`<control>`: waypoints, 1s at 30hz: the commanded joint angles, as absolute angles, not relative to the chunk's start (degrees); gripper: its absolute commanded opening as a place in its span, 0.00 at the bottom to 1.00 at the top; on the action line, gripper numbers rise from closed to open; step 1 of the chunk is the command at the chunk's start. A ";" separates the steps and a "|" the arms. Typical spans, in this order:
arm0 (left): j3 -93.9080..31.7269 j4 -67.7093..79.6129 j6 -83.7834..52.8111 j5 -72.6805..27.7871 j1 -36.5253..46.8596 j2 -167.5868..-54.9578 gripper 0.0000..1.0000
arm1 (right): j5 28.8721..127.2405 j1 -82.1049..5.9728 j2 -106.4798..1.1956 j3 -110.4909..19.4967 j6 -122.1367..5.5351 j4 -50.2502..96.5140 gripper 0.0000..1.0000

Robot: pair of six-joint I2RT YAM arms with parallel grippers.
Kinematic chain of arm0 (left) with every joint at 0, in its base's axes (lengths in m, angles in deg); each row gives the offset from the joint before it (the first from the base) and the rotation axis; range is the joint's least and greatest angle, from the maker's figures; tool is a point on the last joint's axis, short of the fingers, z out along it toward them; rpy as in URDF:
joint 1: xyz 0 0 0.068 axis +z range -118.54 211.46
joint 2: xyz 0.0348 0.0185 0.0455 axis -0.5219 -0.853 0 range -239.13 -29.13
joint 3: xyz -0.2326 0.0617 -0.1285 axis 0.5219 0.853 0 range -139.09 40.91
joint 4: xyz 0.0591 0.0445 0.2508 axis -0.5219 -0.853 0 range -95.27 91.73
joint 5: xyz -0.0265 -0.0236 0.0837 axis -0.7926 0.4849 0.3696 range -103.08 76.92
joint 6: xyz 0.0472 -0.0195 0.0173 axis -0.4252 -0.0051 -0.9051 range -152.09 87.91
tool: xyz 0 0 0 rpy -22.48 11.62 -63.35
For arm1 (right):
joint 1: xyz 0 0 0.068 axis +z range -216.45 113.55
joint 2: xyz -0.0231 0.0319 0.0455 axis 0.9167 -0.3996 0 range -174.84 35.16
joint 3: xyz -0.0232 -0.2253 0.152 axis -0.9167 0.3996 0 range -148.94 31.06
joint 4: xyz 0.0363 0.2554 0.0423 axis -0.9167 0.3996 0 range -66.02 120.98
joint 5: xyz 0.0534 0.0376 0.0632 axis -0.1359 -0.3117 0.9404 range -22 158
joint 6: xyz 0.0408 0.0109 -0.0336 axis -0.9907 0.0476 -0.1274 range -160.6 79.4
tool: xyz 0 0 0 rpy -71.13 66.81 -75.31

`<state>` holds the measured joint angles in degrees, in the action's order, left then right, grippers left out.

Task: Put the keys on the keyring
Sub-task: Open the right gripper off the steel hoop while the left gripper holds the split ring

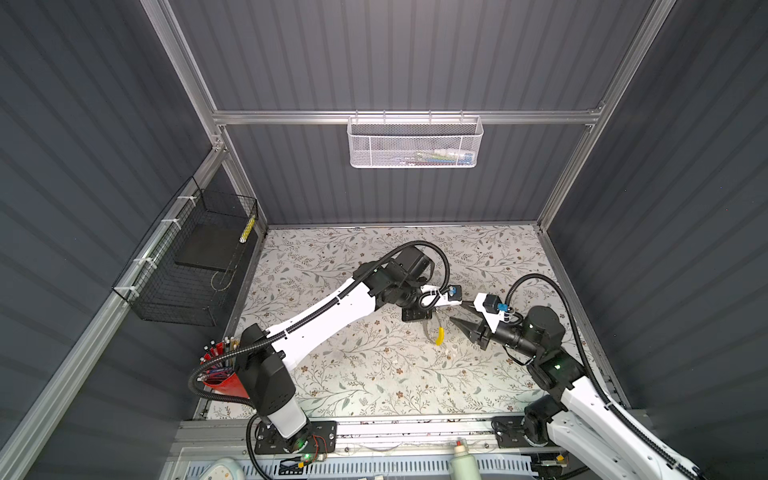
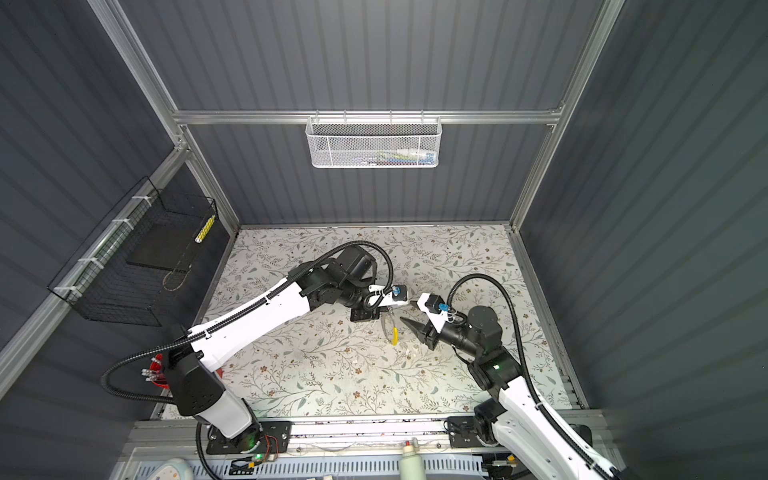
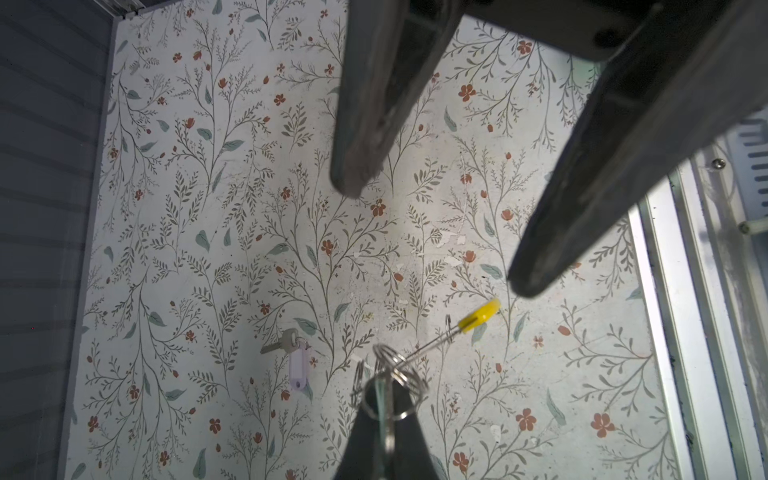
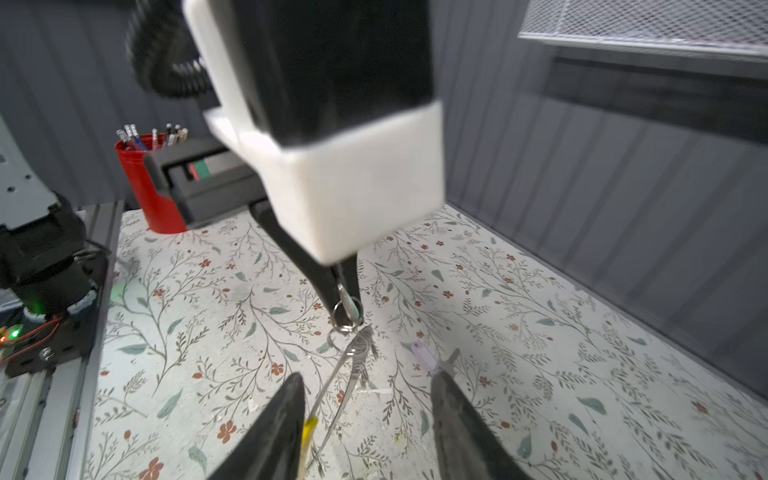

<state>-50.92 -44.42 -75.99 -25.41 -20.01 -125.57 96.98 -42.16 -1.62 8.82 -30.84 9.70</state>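
Above the floral-print table, the black left gripper is clenched on the thin silvery wire keyring at its bunch of small steel split rings, so the yellow-tipped loop dangles free. The black right gripper straddles the keyring with its fingers spread and empty, probably ready to steady it. A silvery key with a lilac tag lies on the table near the keyring, unthreaded.

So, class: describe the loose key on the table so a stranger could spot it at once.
Find the floral table, then the left gripper holding the keyring. Near it lies one key, flat and alone; only it carries a pale lilac tag.
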 commanded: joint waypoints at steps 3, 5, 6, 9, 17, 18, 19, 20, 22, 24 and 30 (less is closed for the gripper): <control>-57.09 -44.92 -73.74 -23.23 -21.28 -130.89 0.00 | 76.84 -42.50 5.40 11.18 -31.54 8.74 0.59; -59.93 -43.44 -72.83 -23.72 -21.84 -133.75 0.00 | 67.52 -42.59 8.77 11.28 -31.25 10.94 0.61; -61.42 -43.12 -72.71 -24.07 -22.10 -135.22 0.00 | 63.93 -42.67 10.32 11.20 -30.76 12.14 0.62; -65.68 -40.97 -72.65 -25.97 -22.35 -139.36 0.00 | 54.65 -43.19 14.40 10.67 -28.80 15.97 0.62; -65.36 -31.93 -73.81 -30.34 -22.32 -145.17 0.00 | 50.33 -43.74 17.86 10.04 -25.48 21.31 0.57; -63.08 -30.43 -74.17 -30.26 -22.25 -144.73 0.00 | 50.95 -43.72 17.69 9.83 -25.42 21.69 0.56; -59.85 -28.51 -74.77 -29.67 -22.33 -143.93 0.00 | 51.29 -43.70 17.45 9.70 -25.53 22.04 0.56; -56.72 -26.60 -75.51 -29.01 -22.25 -142.97 0.00 | 51.54 -43.69 17.25 9.55 -25.73 22.25 0.56; -52.26 -24.97 -76.57 -27.02 -22.20 -141.31 0.00 | 52.60 -43.70 16.72 9.23 -25.67 22.49 0.56; -49.23 -25.68 -78.00 -25.62 -22.15 -139.76 0.00 | 54.03 -43.76 15.93 8.87 -25.60 22.99 0.56; -39.09 -26.59 -82.28 -19.23 -21.10 -134.56 0.00 | 60.94 -43.76 12.69 7.99 -24.74 25.00 0.55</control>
